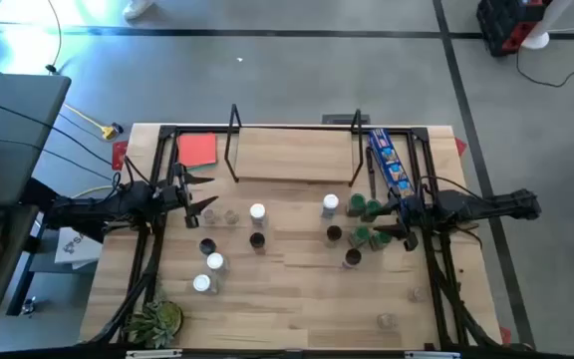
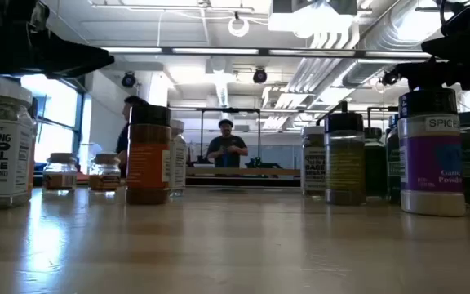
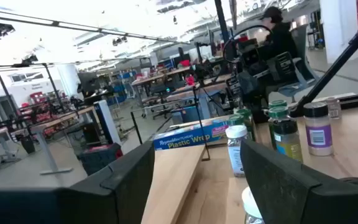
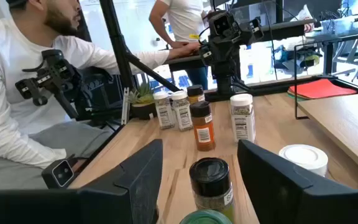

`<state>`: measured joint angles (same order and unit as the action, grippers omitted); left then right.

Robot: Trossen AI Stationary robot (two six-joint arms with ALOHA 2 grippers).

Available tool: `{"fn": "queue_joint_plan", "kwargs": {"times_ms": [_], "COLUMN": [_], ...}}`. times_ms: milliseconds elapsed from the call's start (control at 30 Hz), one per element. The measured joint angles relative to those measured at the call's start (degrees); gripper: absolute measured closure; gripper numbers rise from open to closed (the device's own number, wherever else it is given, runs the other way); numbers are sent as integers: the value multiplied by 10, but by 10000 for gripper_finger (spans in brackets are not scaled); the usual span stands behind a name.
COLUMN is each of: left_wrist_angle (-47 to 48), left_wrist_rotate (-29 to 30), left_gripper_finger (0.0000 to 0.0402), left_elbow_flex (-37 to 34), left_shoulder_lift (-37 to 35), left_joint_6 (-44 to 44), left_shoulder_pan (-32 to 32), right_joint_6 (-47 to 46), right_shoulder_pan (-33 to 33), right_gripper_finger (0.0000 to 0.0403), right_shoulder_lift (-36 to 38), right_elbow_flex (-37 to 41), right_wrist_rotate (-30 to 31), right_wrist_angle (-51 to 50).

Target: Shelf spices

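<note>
- Basically nothing's shelved yet: the shelf (image 1: 292, 155) sits bare, all the spices (image 1: 257, 212) stand on the surface (image 1: 297, 299).
- Left tool (image 1: 205, 206) and right tool (image 1: 385, 231) both hover released, grasping nothing.

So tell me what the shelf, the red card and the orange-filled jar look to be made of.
Shelf: pale wood board, matte, with faint grain; its end uprights look like thin black metal rod.
Red card: flat and thin with an even matte red, likely paper or card; plastic is possible.
Orange-filled jar: clear wall showing the powder, glass or plastic, cannot tell; its dark lid looks like plastic.
</note>
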<state>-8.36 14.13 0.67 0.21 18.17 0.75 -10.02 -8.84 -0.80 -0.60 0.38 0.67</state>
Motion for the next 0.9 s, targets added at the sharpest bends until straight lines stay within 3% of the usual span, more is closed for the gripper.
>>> {"fn": "queue_joint_plan", "kwargs": {"times_ms": [900], "left_wrist_angle": [0], "left_wrist_rotate": [0], "left_gripper_finger": [165], "left_elbow_flex": [0], "left_shoulder_lift": [0], "left_joint_6": [0], "left_shoulder_pan": [12], "right_joint_6": [0], "right_shoulder_pan": [0], "right_gripper_finger": [201], "right_shoulder_lift": [0], "right_elbow_flex": [0], "right_wrist_rotate": [0], "right_wrist_angle": [0]}}
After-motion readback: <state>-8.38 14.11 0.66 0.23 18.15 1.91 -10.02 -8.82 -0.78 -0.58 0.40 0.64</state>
